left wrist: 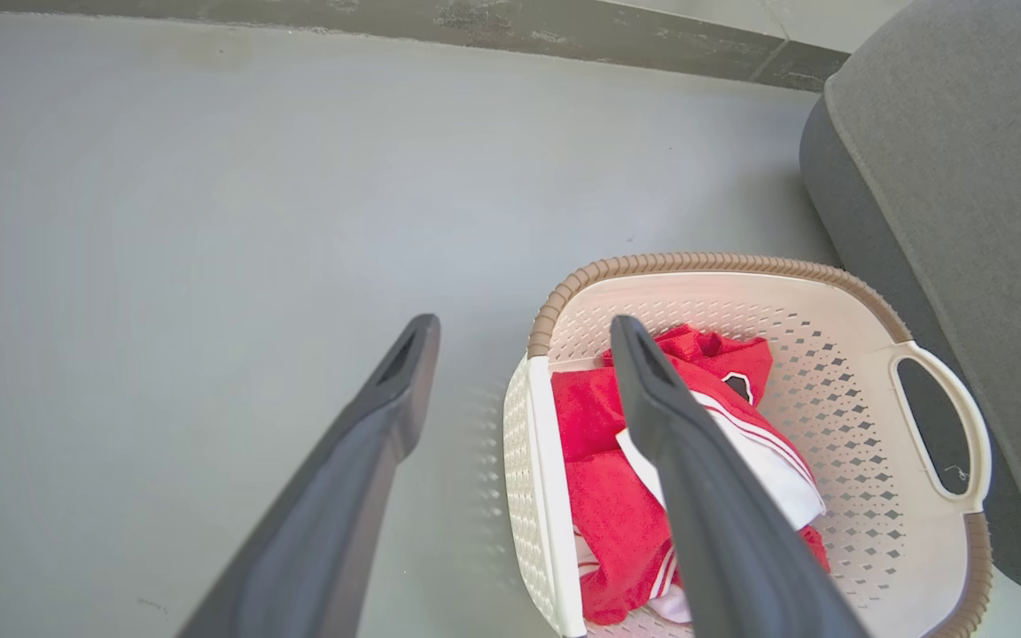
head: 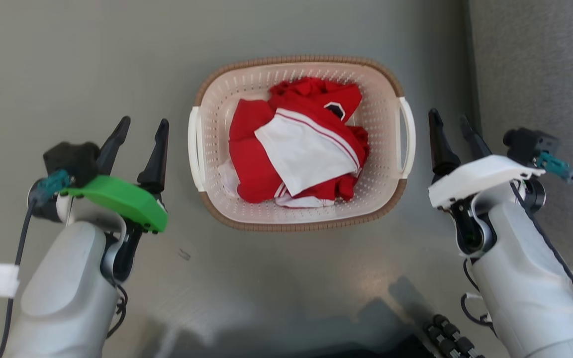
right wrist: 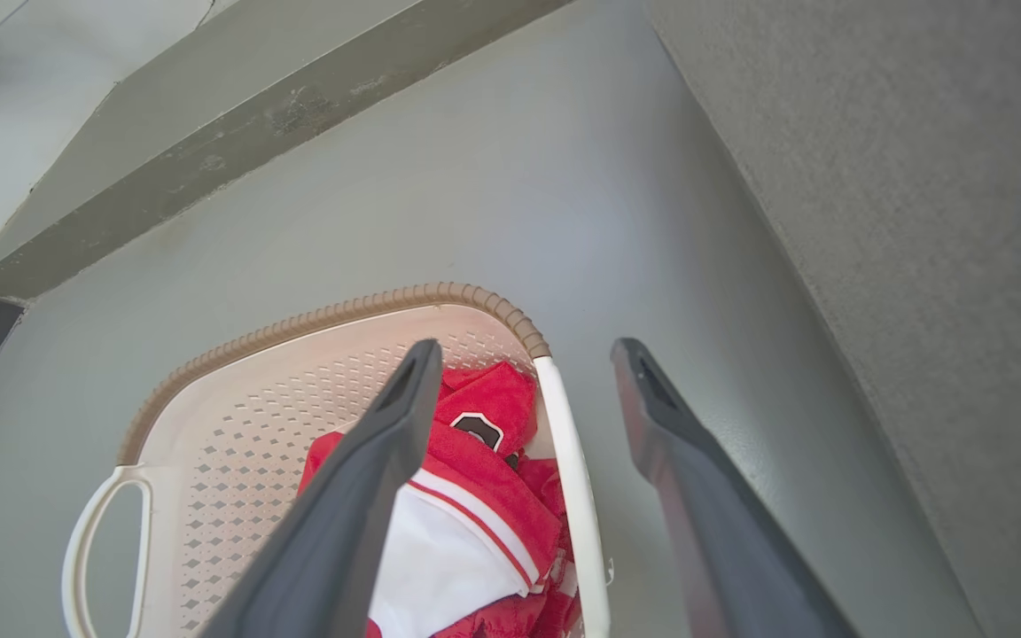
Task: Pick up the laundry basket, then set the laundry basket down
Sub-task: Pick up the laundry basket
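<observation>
Left gripper [head: 144, 121]: released, its two dark fingers spread and holding nothing, poised just beside the basket's left side without touching it.
Right gripper [head: 448, 115]: likewise spread and empty, just beside the basket's right side and apart from it.
Left handle [head: 194, 149]: in the left wrist view this white bar [left wrist: 555, 496] falls in the gap between the fingers, so the line-up looks sound. How high the fingertips stand above it cannot be told.
Right handle [head: 408, 144]: the right wrist view shows its bar [right wrist: 576, 496] between that gripper's fingers too.
Laundry basket [head: 215, 117]: standing on the floor, squarely between the two grippers and not yet lifted. The pick-up appears to be at the approach stage. If one side closes late or rises faster, the basket would probably tip and spill its load. The thin, slick plastic may also slide between the fingers.
Clothes [head: 296, 144]: red and white garments heaped inside, reaching close to both handles. An inner finger coming down could pinch cloth along with the handle, or instead of it, and weaken the hold.
Floor [head: 67, 59]: smooth grey, faintly shiny. Should one gripper touch first, the light basket would likely skid sideways, out of the other's reach.
Grey upholstered furniture [head: 540, 64]: close beside the right gripper, leaving that side little room to swing outward.
</observation>
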You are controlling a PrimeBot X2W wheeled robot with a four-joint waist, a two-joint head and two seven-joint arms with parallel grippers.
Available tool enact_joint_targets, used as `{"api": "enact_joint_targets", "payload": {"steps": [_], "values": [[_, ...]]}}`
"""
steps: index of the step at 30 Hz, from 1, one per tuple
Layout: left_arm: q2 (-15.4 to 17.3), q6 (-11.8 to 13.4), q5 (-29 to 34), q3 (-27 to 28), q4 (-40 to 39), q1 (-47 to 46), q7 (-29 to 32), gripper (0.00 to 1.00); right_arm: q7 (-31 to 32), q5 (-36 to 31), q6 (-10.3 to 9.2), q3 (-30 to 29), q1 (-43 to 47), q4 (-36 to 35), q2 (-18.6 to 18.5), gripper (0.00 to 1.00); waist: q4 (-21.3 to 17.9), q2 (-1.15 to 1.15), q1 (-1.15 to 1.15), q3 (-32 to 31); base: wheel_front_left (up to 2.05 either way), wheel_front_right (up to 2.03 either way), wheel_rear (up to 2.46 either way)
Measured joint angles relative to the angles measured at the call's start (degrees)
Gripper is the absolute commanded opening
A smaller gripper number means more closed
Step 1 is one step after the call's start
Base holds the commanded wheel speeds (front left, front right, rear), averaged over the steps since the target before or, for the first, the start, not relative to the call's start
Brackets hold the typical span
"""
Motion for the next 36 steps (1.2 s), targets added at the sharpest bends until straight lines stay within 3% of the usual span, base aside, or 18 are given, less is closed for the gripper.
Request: {"api": "enact_joint_targets", "payload": {"steps": [22, 36], "values": [[-0.4, 0.0, -8.3, -10.1, 8.3, -11.0, 8.2, 1.0, 0.8, 5.3, -1.52, 6.6, -11.2, 13.5, -0.4, 1.0, -0.5, 0.0, 0.0, 10.2, 0.0, 0.0, 0.0], [-0.5, 0.0, -12.0, -12.4, 12.9, -16.4, 12.6, 1.0, 2.4, 8.7, -1.96, 10.6, -17.1, 18.8, -0.5, 1.0, -0.5, 0.0, 0.0, 13.6, 0.0, 0.0, 0.0]]}}
